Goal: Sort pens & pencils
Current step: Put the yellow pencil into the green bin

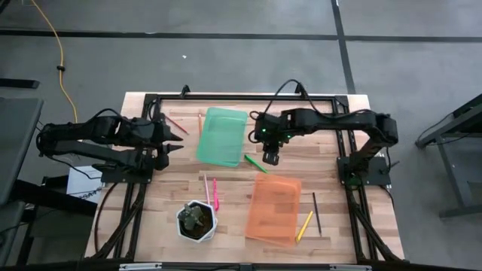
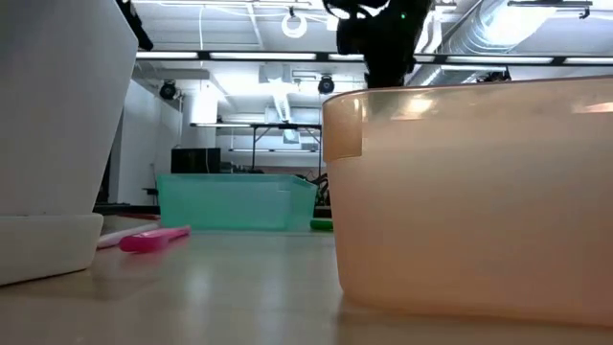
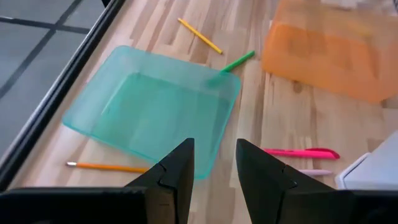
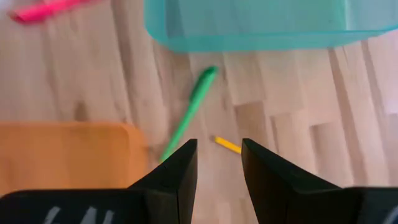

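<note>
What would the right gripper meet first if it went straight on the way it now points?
Probably the green pen: the right gripper, fingers open, points down at the table beside it. A small yellow piece lies even nearer, though depth is unclear.

A translucent green tray (image 3: 152, 109) and a bright green pen (image 4: 189, 112) lie ahead of the dark fingers (image 4: 177, 177) on the pale striped wood table (image 4: 280, 93), and beside them an orange tray (image 4: 62, 152) glows translucent. A pink pen (image 3: 301, 153), a pale peach one (image 3: 314, 172) and yellow pencils (image 3: 199, 35) show past the other black fingers (image 3: 174, 177), near a white pot (image 1: 197, 222).
</note>
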Robot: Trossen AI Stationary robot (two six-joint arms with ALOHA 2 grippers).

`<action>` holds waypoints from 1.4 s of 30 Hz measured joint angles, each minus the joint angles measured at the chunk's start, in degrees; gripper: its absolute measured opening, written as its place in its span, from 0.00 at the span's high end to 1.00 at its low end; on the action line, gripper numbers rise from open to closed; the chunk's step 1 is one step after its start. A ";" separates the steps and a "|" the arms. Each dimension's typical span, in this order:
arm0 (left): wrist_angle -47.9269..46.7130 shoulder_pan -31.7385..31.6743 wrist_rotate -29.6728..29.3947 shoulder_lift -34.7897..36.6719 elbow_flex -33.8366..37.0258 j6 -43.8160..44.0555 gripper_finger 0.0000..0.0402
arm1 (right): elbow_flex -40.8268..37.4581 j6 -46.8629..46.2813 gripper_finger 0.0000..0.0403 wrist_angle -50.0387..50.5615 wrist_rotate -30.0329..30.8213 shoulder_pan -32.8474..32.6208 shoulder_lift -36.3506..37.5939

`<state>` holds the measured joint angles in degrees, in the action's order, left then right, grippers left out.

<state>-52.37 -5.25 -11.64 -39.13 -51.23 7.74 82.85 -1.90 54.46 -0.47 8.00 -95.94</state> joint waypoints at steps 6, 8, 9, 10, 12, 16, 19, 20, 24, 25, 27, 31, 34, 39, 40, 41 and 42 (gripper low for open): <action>0.03 0.00 0.02 3.88 2.50 1.50 0.73 | -1.71 5.98 0.71 1.28 -0.59 3.42 -1.40; 0.03 0.01 0.02 4.88 3.31 1.52 0.73 | -2.25 10.30 0.71 0.94 -1.37 4.11 -1.31; 0.01 0.00 0.02 5.30 3.69 1.52 0.73 | -2.45 12.09 0.71 1.02 -1.45 4.38 -1.33; 0.01 0.01 0.02 5.62 4.05 1.52 0.73 | -2.68 13.55 0.71 1.02 -1.49 4.70 -1.34; 0.04 0.00 0.02 6.10 4.73 1.54 0.73 | -3.31 15.70 0.71 1.11 -1.78 5.48 -1.37; 0.01 0.00 0.49 6.18 6.35 1.63 0.73 | -4.88 18.17 0.71 2.33 -1.80 7.15 -3.09; 0.08 0.01 0.95 6.17 7.64 2.65 0.73 | -5.87 19.90 0.71 2.18 -1.80 7.75 -5.12; 0.33 0.00 0.97 6.16 8.06 3.09 0.73 | -5.94 20.64 0.71 2.27 -1.87 7.77 -6.02; 1.52 0.00 1.02 6.14 8.91 4.90 0.73 | -5.94 25.25 0.71 1.23 -0.95 7.77 -8.85; 1.74 -0.01 0.96 6.14 8.93 5.54 0.73 | -5.94 26.48 0.71 1.02 -0.92 7.77 -9.45; 2.03 0.01 0.74 6.14 8.93 6.88 0.73 | -5.94 28.42 0.71 0.83 -0.86 7.77 -10.43; 2.06 -0.01 0.70 6.14 8.93 8.57 0.73 | -5.94 31.23 0.71 0.33 -1.33 7.80 -11.83; 2.09 0.00 0.70 6.15 8.93 9.10 0.73 | -5.94 32.99 0.71 0.37 -2.78 7.79 -12.70; 2.09 -0.01 0.68 6.14 8.93 9.48 0.73 | -5.94 39.14 0.71 -1.62 -0.21 7.53 -12.81; 2.07 -0.01 0.68 6.14 8.93 9.62 0.73 | -5.94 39.48 0.71 -2.17 -0.11 7.80 -12.80; 2.05 0.01 0.68 6.14 8.93 9.89 0.73 | -5.94 40.15 0.71 -2.22 -0.18 7.92 -12.74; 2.03 0.00 0.69 6.14 8.93 10.22 0.73 | -5.94 41.12 0.71 -2.13 -0.16 8.04 -12.72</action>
<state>-50.34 -5.25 -10.95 -32.99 -42.30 17.96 76.90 39.22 52.34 -0.62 16.03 -108.66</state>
